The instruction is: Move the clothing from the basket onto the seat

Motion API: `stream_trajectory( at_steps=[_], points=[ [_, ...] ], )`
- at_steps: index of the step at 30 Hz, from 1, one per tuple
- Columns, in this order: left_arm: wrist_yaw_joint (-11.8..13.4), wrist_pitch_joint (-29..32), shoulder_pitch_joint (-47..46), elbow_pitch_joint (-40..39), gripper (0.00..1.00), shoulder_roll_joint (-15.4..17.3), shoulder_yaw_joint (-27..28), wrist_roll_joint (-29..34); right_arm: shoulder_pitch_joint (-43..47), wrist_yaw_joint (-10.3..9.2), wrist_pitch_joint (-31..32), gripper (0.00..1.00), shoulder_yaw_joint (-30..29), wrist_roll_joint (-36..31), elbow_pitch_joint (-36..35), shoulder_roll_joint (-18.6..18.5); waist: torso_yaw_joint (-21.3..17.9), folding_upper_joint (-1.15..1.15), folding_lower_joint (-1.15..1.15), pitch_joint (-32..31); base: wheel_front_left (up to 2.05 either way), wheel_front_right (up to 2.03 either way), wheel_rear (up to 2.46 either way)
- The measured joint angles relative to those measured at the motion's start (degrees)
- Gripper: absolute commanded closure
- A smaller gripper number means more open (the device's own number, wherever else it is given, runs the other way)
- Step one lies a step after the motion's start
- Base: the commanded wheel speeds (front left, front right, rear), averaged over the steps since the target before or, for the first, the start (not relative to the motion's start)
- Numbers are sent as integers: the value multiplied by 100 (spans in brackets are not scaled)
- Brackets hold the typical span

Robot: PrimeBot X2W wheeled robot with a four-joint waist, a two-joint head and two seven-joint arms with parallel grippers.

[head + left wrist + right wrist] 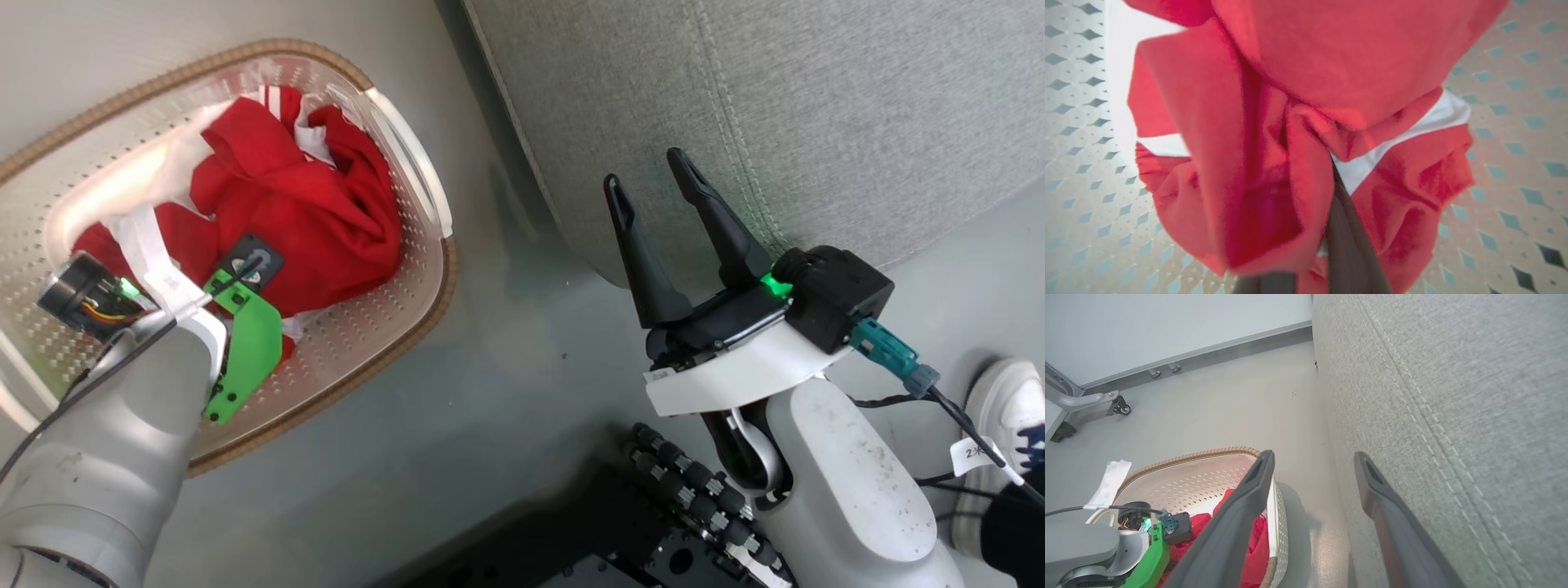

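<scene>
We see crumpled red clothing (302,204), white-trimmed, in the perforated cream basket (392,314), left of the stitched grey seat (816,106). Our left gripper (1310,253) is sunk in the fabric, its jaws closed on it. The right gripper (645,170) has its jaws apart and empty. A cable tag (973,455) reads "2米".

One marking can be read — "2米" on a small white paper tag (976,453) wrapped round the thin black cable (945,404) at the lower right of the head view. A tiny white sticker (660,376) on the white wrist collar (735,376) at lower centre carries print too small to make out — likewise the white paper slip (1106,484) beside the cream-white perforated plastic basket (1208,455).
</scene>
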Motion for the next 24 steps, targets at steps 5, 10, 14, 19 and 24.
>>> stream_trajectory(
  at_steps=[5,10,14,19,24],
  points=[
    [0,-174,209,4,100,-124,-108,-286,67,0,0,0,-175,-112,88,2,98,0,0,-390,0,0,0],
    [0,-449,460,4,100,-248,-25,-655,189,0,0,0,-290,-238,198,4,240,0,0,-891,0,0,0],
    [0,-792,650,-3,100,-357,-3,-865,365,0,0,0,-346,-401,308,9,375,0,0,-1336,0,0,0],
    [0,-1376,790,-23,100,-433,79,-1033,596,0,0,0,-470,-456,386,-48,567,0,0,-1902,0,0,0],
    [44,-2085,922,-65,100,-550,219,-1230,895,0,0,0,-565,-475,447,-161,801,0,0,-2489,0,0,0]
  ],
)
